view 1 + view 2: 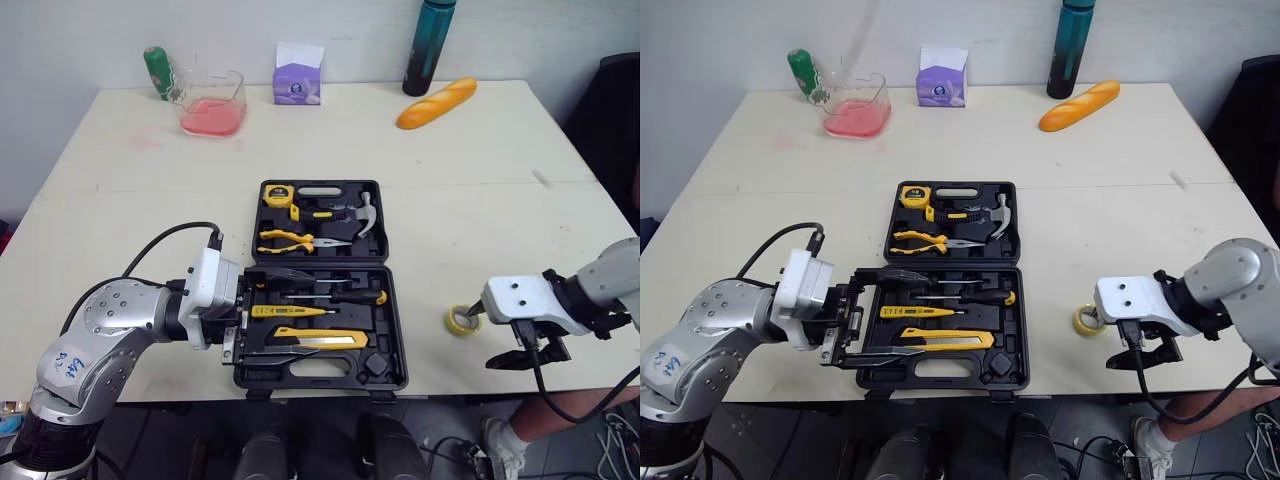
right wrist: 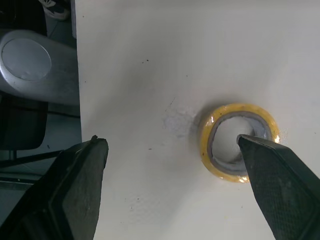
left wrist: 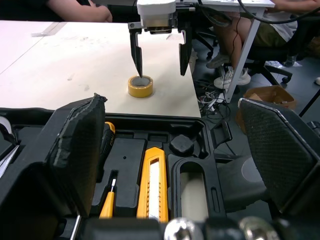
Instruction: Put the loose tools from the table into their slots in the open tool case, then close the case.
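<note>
Your left gripper (image 1: 290, 312) spreads open over the near half of the tool case (image 1: 403, 340); your right gripper (image 3: 161, 74), also open, has one finger inside the yellow tape roll (image 1: 463, 321).

It looked like a robotics lab or office workroom. A plain cream table (image 1: 500, 170) stood against a bare white wall (image 1: 80, 40). Mixed props lined the upper part of the frame: a green bottle (image 1: 158, 72), a measuring jug (image 1: 212, 103), a tissue box (image 1: 298, 76), a teal bottle (image 1: 429, 47) and a baguette (image 1: 436, 103). The left wrist view showed an office chair (image 3: 270, 52), loose cables (image 3: 207, 100) and a cardboard box (image 3: 270, 95) on a grey floor (image 3: 300, 85).
</note>
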